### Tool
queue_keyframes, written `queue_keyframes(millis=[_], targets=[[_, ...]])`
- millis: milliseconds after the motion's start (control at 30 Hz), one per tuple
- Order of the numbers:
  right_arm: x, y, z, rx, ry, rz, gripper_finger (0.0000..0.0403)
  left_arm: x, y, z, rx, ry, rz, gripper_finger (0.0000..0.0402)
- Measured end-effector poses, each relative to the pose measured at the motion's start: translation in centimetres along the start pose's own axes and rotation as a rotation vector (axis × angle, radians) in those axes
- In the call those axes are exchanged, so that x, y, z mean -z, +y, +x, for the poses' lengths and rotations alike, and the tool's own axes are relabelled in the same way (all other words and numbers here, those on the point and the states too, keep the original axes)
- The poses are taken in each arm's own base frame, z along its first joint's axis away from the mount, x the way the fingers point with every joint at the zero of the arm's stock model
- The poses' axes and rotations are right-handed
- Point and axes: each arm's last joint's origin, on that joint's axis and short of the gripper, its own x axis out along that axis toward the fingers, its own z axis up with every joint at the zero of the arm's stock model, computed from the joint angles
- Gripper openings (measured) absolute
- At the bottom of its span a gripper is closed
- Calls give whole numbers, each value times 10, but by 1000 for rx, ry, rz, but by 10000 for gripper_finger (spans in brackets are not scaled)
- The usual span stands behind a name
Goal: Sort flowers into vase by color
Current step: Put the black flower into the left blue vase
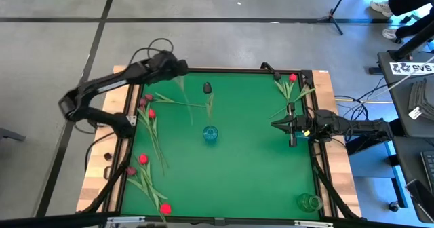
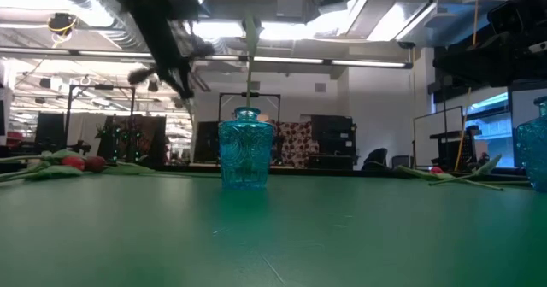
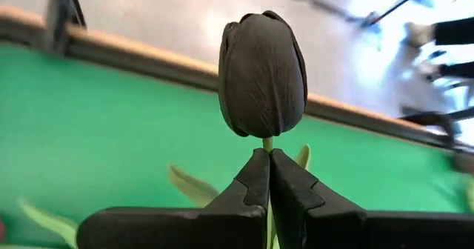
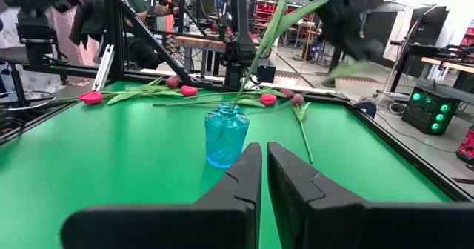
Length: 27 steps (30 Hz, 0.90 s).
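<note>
My left gripper hangs above the table's far left corner, shut on a black tulip. It shows blurred in the right wrist view. Another black tulip stands with its stem in the blue vase at mid-table, leaning toward the far edge. Red tulips and dark maroon tulips lie along the left side. More tulips lie at the far right. My right gripper waits level at the right edge, shut and holding nothing. My left gripper pinches the black tulip's stem right under the head between its two fingertips. The fingers slant downward and lie across the stem. The head stands just past the fingertips. A leaf hangs below the gripper, clear of the table.
A clear green vase stands at the near right corner. One stem lies flat between the left-hand flowers and the blue vase. More red tulips lie at the near left. The green mat is bare between the two vases.
</note>
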Motion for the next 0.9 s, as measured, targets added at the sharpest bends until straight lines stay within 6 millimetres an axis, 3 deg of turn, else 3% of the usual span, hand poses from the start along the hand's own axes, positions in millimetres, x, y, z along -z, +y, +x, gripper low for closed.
queue_keyframes(millis=[200, 400, 700, 900], targets=[[0, 0, 0, 0, 0, 0, 26, 8, 0, -81, 247, -125, 104, 0], [0, 0, 0, 0, 0, 0, 26, 40, 12, -144, 491, -166, 202, 0], [0, 0, 0, 0, 0, 0, 26, 112, 8, -184, 791, -288, 369, 0], [0, 0, 0, 0, 0, 0, 26, 152, 0, -185, 857, -392, 410, 0]])
